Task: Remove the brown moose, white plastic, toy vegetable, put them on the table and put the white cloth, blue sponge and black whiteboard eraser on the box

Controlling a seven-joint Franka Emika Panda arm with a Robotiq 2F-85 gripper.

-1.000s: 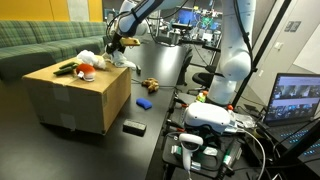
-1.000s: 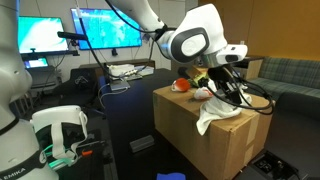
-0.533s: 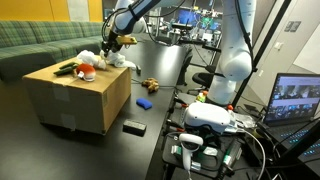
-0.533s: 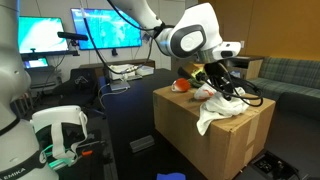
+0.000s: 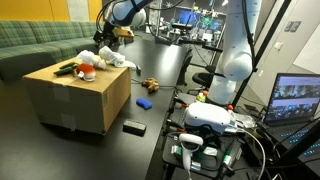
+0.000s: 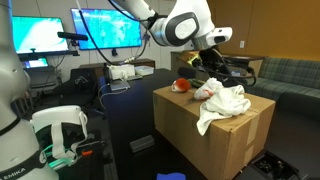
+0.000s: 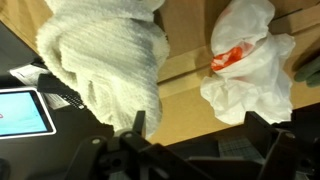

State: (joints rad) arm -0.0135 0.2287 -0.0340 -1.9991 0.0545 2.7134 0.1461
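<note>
Seemingly empty jaws, wide above cloth (image 7: 105,60).

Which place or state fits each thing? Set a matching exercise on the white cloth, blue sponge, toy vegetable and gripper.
Column one:
1. white cloth
2. blue sponge
3. toy vegetable
4. gripper

Column two:
A. on the table, beside the box
B. open, above the box
C. hanging over the box's edge
D. lying wholly on the box top

Pairs: 1-C, 2-A, 3-D, 4-B
</note>
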